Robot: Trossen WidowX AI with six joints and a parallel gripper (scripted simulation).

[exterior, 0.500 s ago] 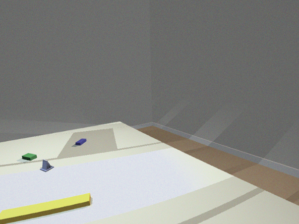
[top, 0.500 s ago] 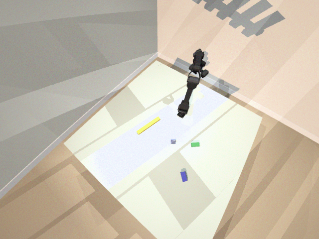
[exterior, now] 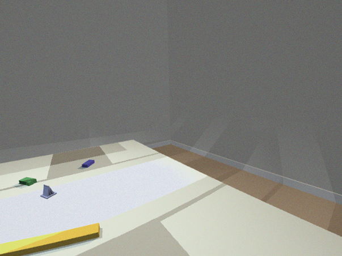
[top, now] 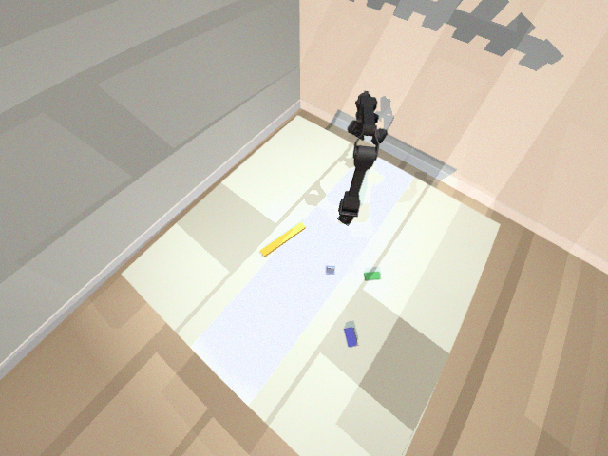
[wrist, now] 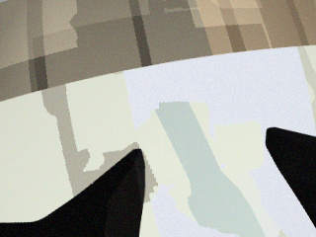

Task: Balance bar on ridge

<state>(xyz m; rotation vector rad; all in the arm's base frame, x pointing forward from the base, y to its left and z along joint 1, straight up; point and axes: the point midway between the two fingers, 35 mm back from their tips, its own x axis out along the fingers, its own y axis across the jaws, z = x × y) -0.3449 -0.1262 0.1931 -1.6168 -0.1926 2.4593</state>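
The long flat yellow bar [top: 282,238] lies flat on the table's pale lilac centre strip [top: 275,313], near that strip's edge, with its whole length resting on the surface; in the exterior view the same bar [exterior: 47,241] fills the lower left corner, its top face bright and its side face a darker ochre. The small grey-blue ridge, a wedge standing on a square base [top: 330,269], sits on the strip well apart from the bar, and from the exterior view it [exterior: 48,190] stands upright with its thin edge pointing up. Beyond the ridge a small green block [top: 371,275] lies on the cream part of the table just off the strip, and farther along a small blue-violet block [top: 351,336] rests on a darker beige patch. The black robot arm [top: 362,161] reaches out from its base on the strip toward the peach wall, and its black parallel-jaw gripper [top: 348,216] hangs above the strip, apart from the bar and the ridge. The wrist view shows two dark fingers spread fairly wide, short of full spread, with only the table surface and pale shadows between them, so the gripper has hold of nothing.
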